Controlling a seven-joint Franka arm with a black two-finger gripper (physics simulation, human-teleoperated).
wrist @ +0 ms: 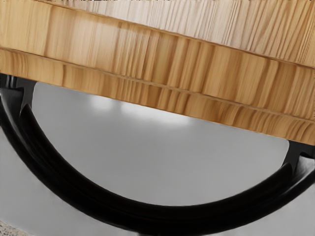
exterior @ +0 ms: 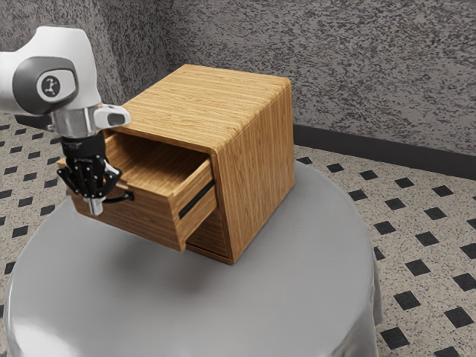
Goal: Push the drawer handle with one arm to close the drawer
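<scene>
Reading the exterior view as a clock face, we see our round table (exterior: 245, 312) dressed in smooth, glossy grey, hanging in soft folds at its four o'clock edge. A pale sheen lies on it toward eight o'clock, and a dim shadow spreads beneath the drawer (exterior: 152, 220).

The wooden cabinet (exterior: 260, 141) sits toward the table's twelve o'clock. Its upper drawer stands well open, jutting out toward the cabinet's eight o'clock, with bare wood inside and a dark rail (exterior: 197, 199) along its side. The black handle (exterior: 120, 198) bows out from the drawer's front.

Our arm (exterior: 63, 82) comes in from ten o'clock, and our gripper (exterior: 94, 206) points down at the handle, its fingers together. We cannot tell whether it touches the handle. In the wrist view the handle makes a broad arc joined to the wood at both ends, with the grey tabletop shining through the loop.

Around us, a rough, mottled grey wall (exterior: 372, 74) runs across from eleven to two o'clock, with a dark baseboard (exterior: 387, 158) at its foot. The floor (exterior: 416, 245) is pale and speckled, set with black diamonds, and shows at three and nine o'clock.
</scene>
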